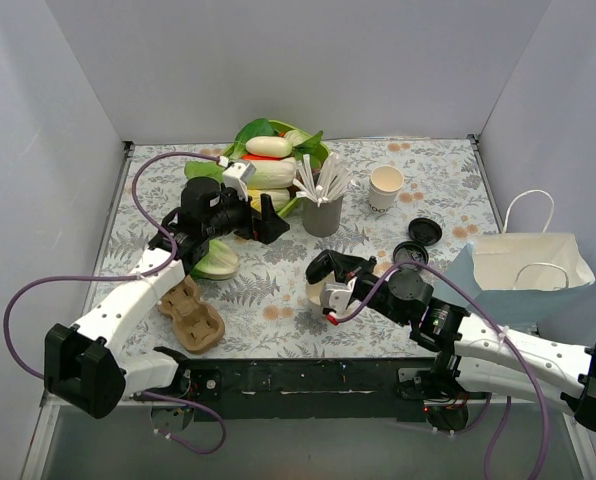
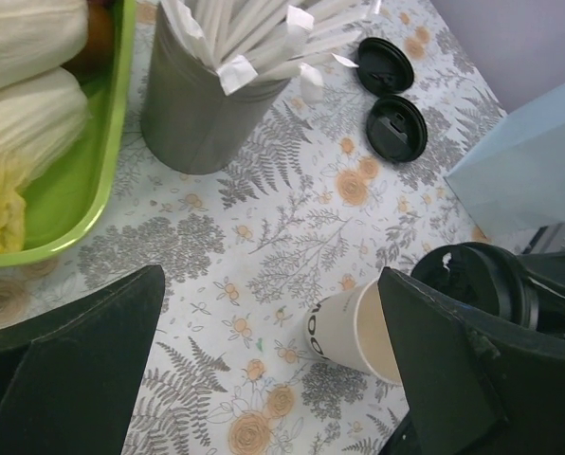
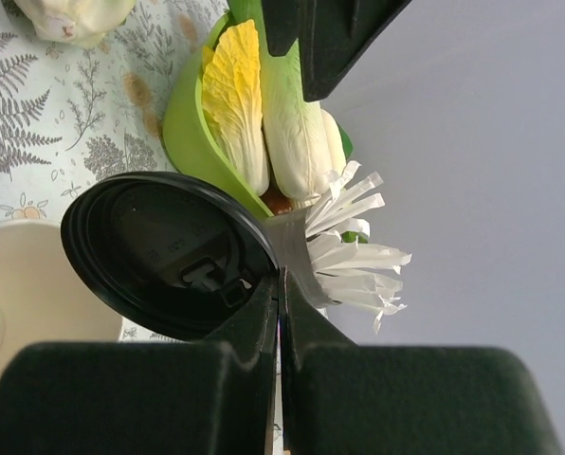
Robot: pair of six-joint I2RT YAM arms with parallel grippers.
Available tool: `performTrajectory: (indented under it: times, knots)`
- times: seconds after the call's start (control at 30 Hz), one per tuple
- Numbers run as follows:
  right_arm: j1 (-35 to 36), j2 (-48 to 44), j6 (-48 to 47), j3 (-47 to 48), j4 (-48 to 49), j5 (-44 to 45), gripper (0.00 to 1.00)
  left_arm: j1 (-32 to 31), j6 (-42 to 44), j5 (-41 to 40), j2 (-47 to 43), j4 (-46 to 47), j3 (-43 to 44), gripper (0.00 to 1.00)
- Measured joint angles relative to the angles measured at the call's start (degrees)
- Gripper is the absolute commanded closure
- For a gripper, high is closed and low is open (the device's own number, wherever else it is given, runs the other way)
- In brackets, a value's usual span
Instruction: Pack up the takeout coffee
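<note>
The right gripper (image 3: 279,301) has its two fingers pressed together on the rim of a round black plastic lid (image 3: 164,251). It pinches the lid edge-on, so the disc stands off to one side of the fingers with its moulded sip-tab and ridged underside facing the wrist camera. Just beside and below the lid sits the cream-white paper cup (image 2: 351,332), with dark lettering on its matte wall. Its open mouth is close under the lid but not yet capped, and I cannot tell whether lid and rim touch. The step in hand looks like lidding the coffee. The next move would call for levelling the thin plastic lid over the cup's rolled rim, centring it and pressing down evenly, since a light paper cup could tip or skid on the patterned cloth. The left gripper (image 2: 264,365), fingers wide apart and holding nothing, hovers facing the cup from the opposite side, well placed to steady it. Further out beyond the lid stand a grey metal tumbler (image 1: 321,214) bristling with white paper-wrapped straws, a glossy green tray (image 2: 83,190) of leafy vegetables, and two loose black lids (image 2: 396,128). On the right gripper's outer side an open paper bag (image 1: 528,262) with cord handles stands, the likely destination.
</note>
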Motion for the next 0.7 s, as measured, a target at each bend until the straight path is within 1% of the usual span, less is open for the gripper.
performTrajectory:
  times: [0.17,0.4,0.7]
  knots:
    - [0.07,-1.11,-2.84,-4.31,3.17,-1.09,0.99,0.0,-1.57,5.14,2.1,1.51,-0.72,0.02]
    - [0.28,-3.82,-5.95,-8.87,6.21,-3.08,0.99,0.0,-4.87,11.37,2.95,4.2,-4.59,0.02]
    - [0.74,-4.09,-8.52,-11.61,7.93,-3.76,0.99,0.0,-7.5,16.09,2.95,7.3,-9.94,0.02]
